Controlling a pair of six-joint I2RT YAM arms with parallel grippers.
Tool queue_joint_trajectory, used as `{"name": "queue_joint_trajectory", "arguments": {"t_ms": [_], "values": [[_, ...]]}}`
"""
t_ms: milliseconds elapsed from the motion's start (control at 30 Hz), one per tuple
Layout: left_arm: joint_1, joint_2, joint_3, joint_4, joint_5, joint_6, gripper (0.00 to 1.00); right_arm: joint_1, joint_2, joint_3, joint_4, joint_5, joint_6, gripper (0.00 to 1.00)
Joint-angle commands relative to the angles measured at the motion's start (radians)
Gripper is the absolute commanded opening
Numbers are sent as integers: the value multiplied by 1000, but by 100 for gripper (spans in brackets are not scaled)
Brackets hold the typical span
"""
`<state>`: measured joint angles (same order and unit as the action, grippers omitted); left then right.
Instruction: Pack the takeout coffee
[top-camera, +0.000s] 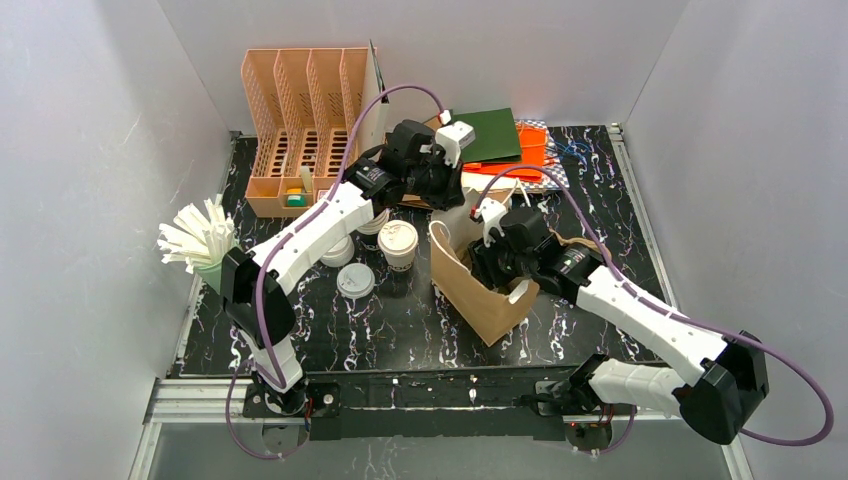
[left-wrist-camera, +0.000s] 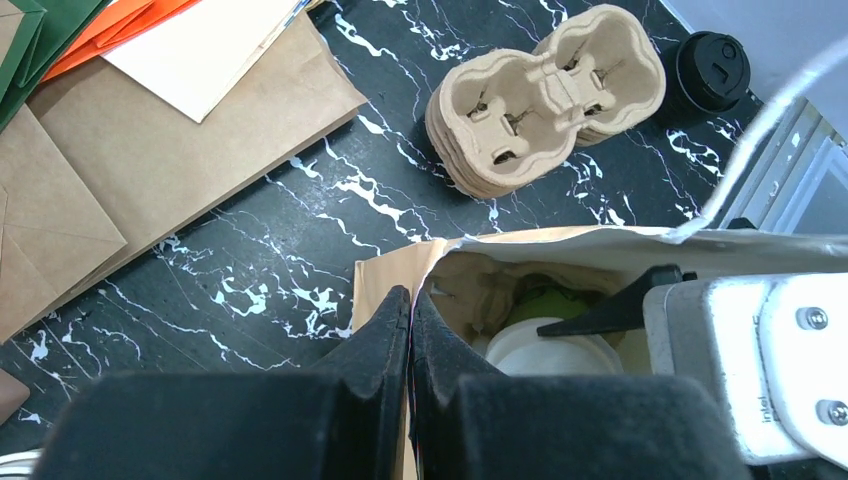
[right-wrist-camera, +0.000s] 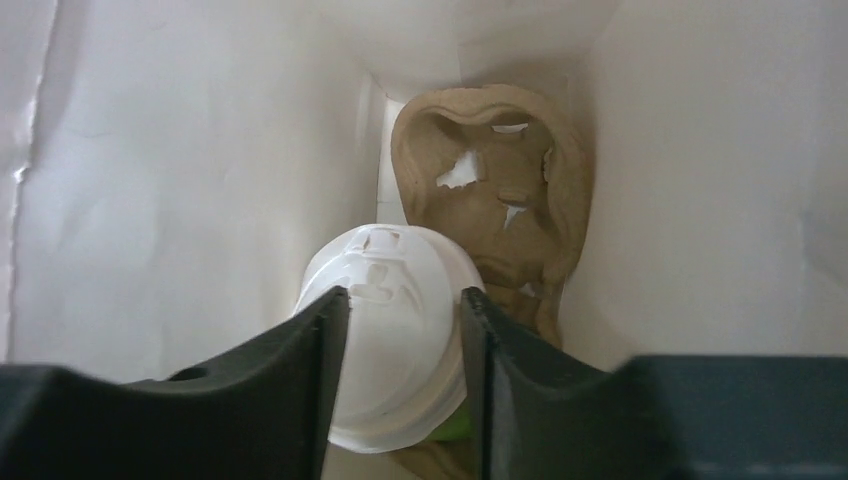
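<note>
The left hand (left-wrist-camera: 411, 305) is clenched on the rim of the brown paper bag (left-wrist-camera: 560, 245). Inside the bag, a white-lidded green cup (right-wrist-camera: 400, 270) sits in a cardboard tray (right-wrist-camera: 500, 160), with the right hand (right-wrist-camera: 403, 325) released, its fingers parted above it. Another lidded cup (top-camera: 398, 243) stands on the counter (top-camera: 400, 330).

I'm looking at a black, white-veined table (top-camera: 400, 330). At the upper left of the top view a peach slotted organizer (top-camera: 300, 110) stands on it. Left of centre sit a green cup of white sticks (top-camera: 208, 266), a capped paper cup (top-camera: 398, 243) and a loose white lid (top-camera: 355, 281). A brown paper bag (top-camera: 480, 295) stands open at centre. Green and orange sheets (top-camera: 495, 135) lie upper right. The left wrist view shows stacked pulp carriers (left-wrist-camera: 545, 95) near a black lid (left-wrist-camera: 710, 68).
</note>
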<state>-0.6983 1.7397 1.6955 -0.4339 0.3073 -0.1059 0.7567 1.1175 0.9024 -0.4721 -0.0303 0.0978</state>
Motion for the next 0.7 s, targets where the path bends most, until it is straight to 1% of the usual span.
{"name": "queue_joint_trajectory", "arguments": {"t_ms": [0,133,200,233,433,467,600,667], "values": [[6,-74,-1,7,15,-10,1,0,-20,75,-13,19,-34,60],[4,-89,-14,-9,19,-5,1,0,-22,132,-14,25,-37,87],[4,-88,-13,-9,22,-4,1,0,-20,156,-19,59,-46,96],[4,-88,-13,-10,24,-3,1,0,-14,174,-26,67,-50,98],[5,-83,-10,-9,34,-5,1,0,13,243,-56,93,-70,98],[5,-86,-10,-10,33,-5,1,0,14,252,-63,93,-67,96],[5,-111,-15,15,24,-5,1,0,18,261,-127,76,-32,79],[5,-128,-20,37,3,-9,1,0,-8,242,-155,65,-14,75]]}}
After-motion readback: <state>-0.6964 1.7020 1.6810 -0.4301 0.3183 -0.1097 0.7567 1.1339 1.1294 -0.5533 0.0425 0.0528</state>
